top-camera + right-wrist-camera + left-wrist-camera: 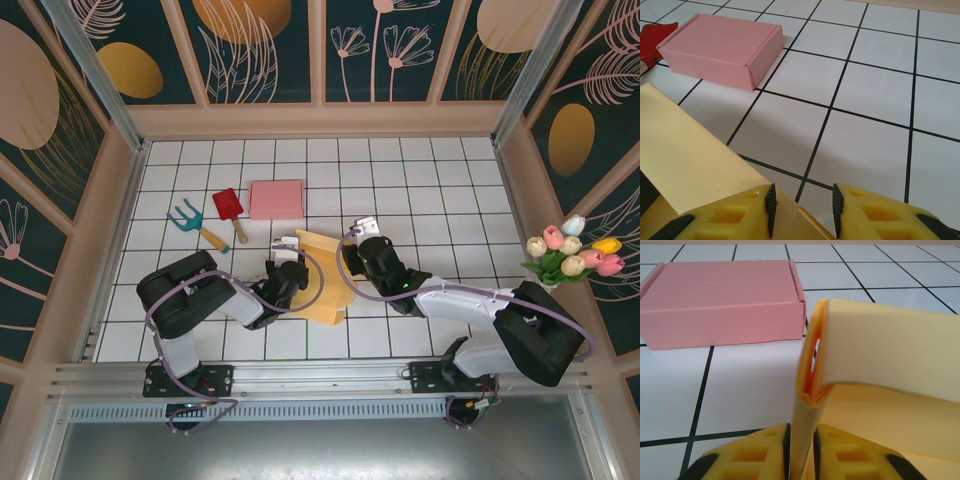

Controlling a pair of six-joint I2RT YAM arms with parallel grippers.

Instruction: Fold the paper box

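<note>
The yellow paper box (322, 280) lies partly folded at the middle of the table, one wall standing up. My left gripper (286, 258) is at its left side. In the left wrist view the left gripper (801, 435) is slightly open and opening around a doubled-over flap of the paper box (880, 345), one pad on either side of the card. My right gripper (362, 238) is at the box's far right corner. The right wrist view has the right gripper (803, 210) open over a sloping panel of the paper box (685, 160), whose edge runs under the left finger (740, 215) and into the gap, with bare tile beyond.
A closed pink box (276, 199) sits behind the yellow one. A red shovel (229, 208) and a blue rake (188, 218) lie to its left. A bunch of tulips (570, 250) stands at the right wall. Wooden walls enclose the tiled table.
</note>
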